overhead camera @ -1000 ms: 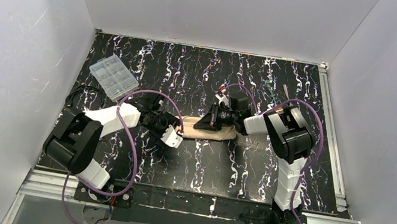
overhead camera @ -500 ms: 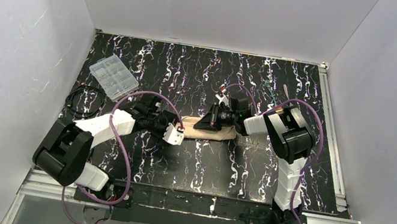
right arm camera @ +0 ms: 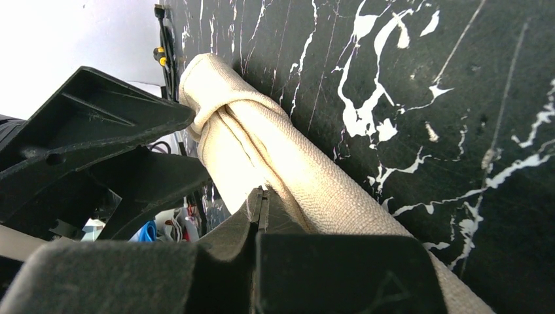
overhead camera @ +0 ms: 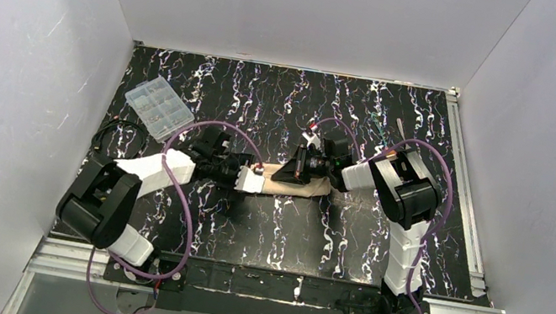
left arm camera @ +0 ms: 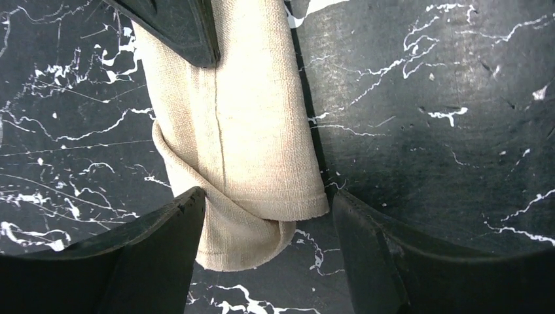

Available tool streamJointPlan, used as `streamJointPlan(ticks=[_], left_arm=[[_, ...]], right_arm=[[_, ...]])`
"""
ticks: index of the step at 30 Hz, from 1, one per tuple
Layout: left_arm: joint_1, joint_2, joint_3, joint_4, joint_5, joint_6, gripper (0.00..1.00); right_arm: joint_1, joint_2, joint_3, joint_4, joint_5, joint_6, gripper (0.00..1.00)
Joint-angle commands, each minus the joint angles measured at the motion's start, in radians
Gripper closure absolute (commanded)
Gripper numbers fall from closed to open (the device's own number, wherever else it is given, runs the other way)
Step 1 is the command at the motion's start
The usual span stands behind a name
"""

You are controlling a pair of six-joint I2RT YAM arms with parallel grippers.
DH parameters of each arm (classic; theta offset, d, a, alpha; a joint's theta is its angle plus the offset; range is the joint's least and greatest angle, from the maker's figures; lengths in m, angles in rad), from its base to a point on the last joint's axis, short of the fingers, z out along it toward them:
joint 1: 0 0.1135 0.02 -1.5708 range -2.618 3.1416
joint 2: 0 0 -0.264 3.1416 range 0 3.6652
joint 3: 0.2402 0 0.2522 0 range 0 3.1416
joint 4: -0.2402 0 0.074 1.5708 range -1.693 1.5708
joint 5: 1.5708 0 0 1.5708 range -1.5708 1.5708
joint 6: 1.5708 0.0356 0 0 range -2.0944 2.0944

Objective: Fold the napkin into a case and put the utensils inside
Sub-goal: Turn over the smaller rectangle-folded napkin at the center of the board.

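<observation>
Left hand [left arm camera: 268,196]: jaws wide apart, nothing held; the two fingers stand either side of the cloth's left end, touching neither edge.
Right hand [right arm camera: 260,196]: closed tight, tips down on the cloth further along towards its right end; whether a layer is nipped cannot be told.
Tan-beige woven cloth napkin [left arm camera: 255,131]: already a narrow, layered case, lying at mid-worktop, lengthwise parallel to the near edge; at the left end an upper flap overlaps a rounded lower fold.
Utensils: no fork or spoon made out in any view; whether they sit inside the case cannot be told.
Black white-veined worktop [overhead camera: 262,231]: carries the case.
Clear plastic compartment box [overhead camera: 157,107]: by the far left corner, well apart from the case.
Step in hand: probably finishing or tidying the left end of the case, right hand pinning it.
Next move calls for: closing on the flap edge only, without dragging the layers open.
</observation>
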Motion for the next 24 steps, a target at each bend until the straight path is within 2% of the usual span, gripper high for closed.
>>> streamJointPlan(ticks=[1,4,11,19,24], left_arm=[[-0.014,0.037,0.064,-0.053,0.004,-0.080,0.31],[-0.015,0.048,0.074,-0.062,-0.004,-0.079,0.34],[-0.020,0.092,0.078,-0.071,-0.049,-0.048,0.49],[-0.020,0.118,0.083,-0.035,-0.059,-0.081,0.59],[-0.020,0.118,0.082,-0.047,-0.059,-0.064,0.64]], right_arm=[[-0.008,-0.013,-0.023,0.011,0.010,0.001,0.99],[-0.007,-0.016,-0.021,0.012,0.008,0.003,0.99],[-0.008,-0.023,-0.026,0.037,0.003,0.023,0.99],[-0.005,-0.058,-0.008,0.032,0.000,0.026,0.99],[0.011,-0.059,0.061,-0.001,0.004,0.025,0.99]])
